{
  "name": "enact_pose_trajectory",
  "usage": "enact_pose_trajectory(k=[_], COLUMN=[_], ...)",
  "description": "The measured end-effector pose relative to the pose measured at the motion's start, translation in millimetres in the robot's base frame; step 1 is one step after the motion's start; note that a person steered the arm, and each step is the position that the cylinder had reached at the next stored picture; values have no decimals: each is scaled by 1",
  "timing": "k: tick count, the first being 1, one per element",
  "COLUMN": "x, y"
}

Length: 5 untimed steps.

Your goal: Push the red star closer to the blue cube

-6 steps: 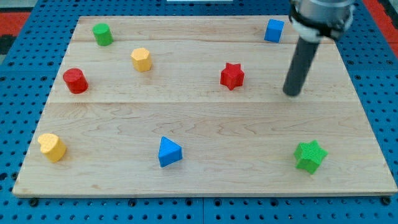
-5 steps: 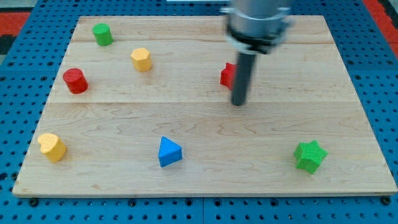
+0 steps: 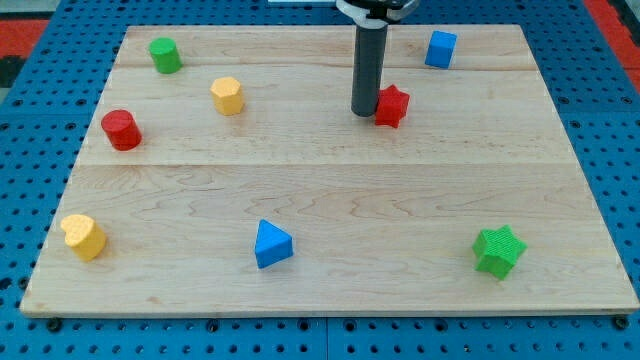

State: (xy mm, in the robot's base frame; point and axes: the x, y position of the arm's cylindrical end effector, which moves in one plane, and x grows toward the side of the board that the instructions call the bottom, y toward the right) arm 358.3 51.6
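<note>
The red star (image 3: 392,105) lies on the wooden board (image 3: 330,200) right of centre, near the view's top. The blue cube (image 3: 440,49) stands up and to the right of it, near the board's top edge, a short gap away. My tip (image 3: 364,112) rests on the board right against the star's left side, touching it or nearly so. The dark rod rises straight up from there out of the view's top.
A green cylinder (image 3: 165,55), a yellow block (image 3: 228,95) and a red cylinder (image 3: 121,130) stand on the left. A yellow heart (image 3: 84,236) sits at bottom left, a blue triangle (image 3: 271,244) at bottom centre, a green star (image 3: 498,250) at bottom right.
My tip swept from the star's right, around below it, to its left side. The red star has shifted up and to the right, toward the blue cube.
</note>
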Motion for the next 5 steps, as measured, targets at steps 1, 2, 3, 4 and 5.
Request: enact_pose_trajectory(k=[1,2,3,4,5], x=[13,31,11,-28,-37], y=[2,18,27,42,76])
